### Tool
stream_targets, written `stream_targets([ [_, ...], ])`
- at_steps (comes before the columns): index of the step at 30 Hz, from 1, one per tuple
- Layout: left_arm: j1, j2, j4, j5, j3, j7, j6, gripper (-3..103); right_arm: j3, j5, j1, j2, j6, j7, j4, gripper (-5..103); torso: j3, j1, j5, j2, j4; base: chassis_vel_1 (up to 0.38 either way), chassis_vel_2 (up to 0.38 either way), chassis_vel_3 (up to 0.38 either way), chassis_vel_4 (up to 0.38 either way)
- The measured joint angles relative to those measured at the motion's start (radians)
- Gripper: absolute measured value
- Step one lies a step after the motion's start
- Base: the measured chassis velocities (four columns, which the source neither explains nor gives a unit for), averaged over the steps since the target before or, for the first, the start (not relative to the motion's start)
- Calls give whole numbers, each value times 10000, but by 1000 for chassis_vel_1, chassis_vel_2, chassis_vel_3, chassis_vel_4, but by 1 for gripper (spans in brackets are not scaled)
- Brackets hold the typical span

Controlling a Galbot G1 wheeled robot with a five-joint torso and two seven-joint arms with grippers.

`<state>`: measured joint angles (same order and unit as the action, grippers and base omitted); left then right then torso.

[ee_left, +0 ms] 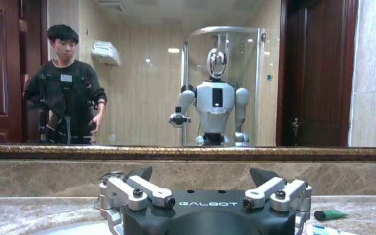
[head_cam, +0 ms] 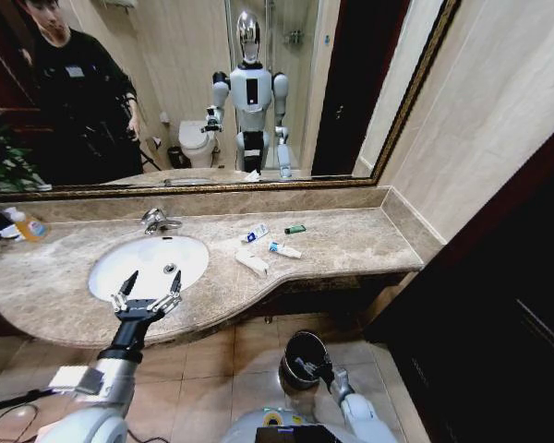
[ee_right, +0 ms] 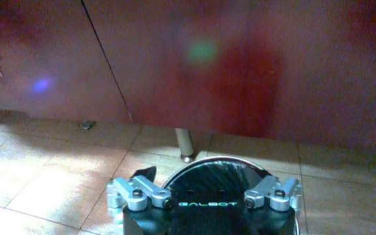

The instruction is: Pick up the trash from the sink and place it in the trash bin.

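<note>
The left gripper is spread wide with nothing in it, and it hangs over the front edge of the marble counter, just in front of the sink. The white bowl of the sink looks bare, with only the drain in it and the shiny faucet at the back. The trash sits on the counter to the right of the sink, near each other but apart: a white tube with blue marks, another white tube, a white packet close to the front edge, and a small dark-green piece nearer the back wall. There is open counter between the gripper and these things. Down low by the floor, the right gripper is opening at the black trash bin's shiny rim, under the counter's edge. The floor tiles around the bin are open.
</note>
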<state>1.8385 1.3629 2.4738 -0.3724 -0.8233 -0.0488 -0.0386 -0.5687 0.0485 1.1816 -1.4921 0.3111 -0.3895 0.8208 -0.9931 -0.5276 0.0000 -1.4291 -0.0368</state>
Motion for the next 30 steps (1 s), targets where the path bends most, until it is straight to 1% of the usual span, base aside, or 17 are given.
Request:
stream_targets([
  [2,0,0,0,0,0,0,0,100,8,-22,-2,4,0,-4,6,93,0,0,0,0,0,0,0,0,0],
  [3,0,0,0,0,0,-1,0,100,17,-38,6,9,-4,-7,28,97,0,0,0,0,0,0,0,0,0],
  [4,0,0,0,0,0,0,0,100,22,-42,19,12,-13,-9,49,99,0,0,0,0,0,0,0,0,0],
  [11,0,0,0,0,0,-1,0,100,102,-268,288,90,-208,-20,465,100,0,0,0,0,0,0,0,0,0],
  [14,0,0,0,0,0,-1,0,100,195,-508,709,220,-500,-47,1200,100,0,0,1,0,0,0,0,0,0],
  [15,0,0,0,0,0,0,0,100,232,-744,912,294,-638,-72,1608,100,0,0,2,0,0,0,0,0,0],
  [16,0,0,0,0,0,0,0,100,232,-744,912,294,-638,-72,1608,100,0,0,2,0,0,0,0,0,0],
  [17,0,0,0,0,0,0,-1,100,266,-987,1077,358,-749,-89,1962,100,0,0,0,0,0,0,0,0,0],
  [19,0,0,0,0,0,-1,0,100,338,-2157,1604,610,-1054,-144,3110,100,0,0,2,0,0,0,0,0,0],
  [20,0,0,0,0,0,-1,0,100,338,-2157,1604,610,-1054,-144,3110,100,0,0,2,0,0,0,0,0,0],
  [21,0,0,0,0,0,0,0,100,338,-2411,1719,679,-1069,-146,3388,100,0,0,3,0,0,0,0,0,0],
  [23,0,0,0,0,0,0,0,100,303,-3374,2266,1022,-1130,-201,4637,100,1,1,2,0,0,0,0,0,0],
  [24,0,0,0,0,0,0,0,100,303,-3374,2266,1022,-1130,-201,4637,100,1,1,2,0,0,0,0,0,0],
  [26,0,0,0,0,0,0,0,100,151,-3921,2816,1335,-1122,-250,5990,100,0,1,3,0,0,0,0,0,0],
  [27,0,0,0,0,0,0,0,100,151,-3921,2816,1335,-1122,-250,5990,100,0,1,3,0,0,0,0,0,0],
  [29,0,0,0,0,0,0,-1,100,-31,-4127,3381,1712,-1125,-186,7392,100,1,1,1,0,0,0,0,0,0],
  [30,0,0,0,0,0,0,-1,100,-31,-4127,3381,1712,-1125,-186,7392,100,1,1,1,0,0,0,0,0,0],
])
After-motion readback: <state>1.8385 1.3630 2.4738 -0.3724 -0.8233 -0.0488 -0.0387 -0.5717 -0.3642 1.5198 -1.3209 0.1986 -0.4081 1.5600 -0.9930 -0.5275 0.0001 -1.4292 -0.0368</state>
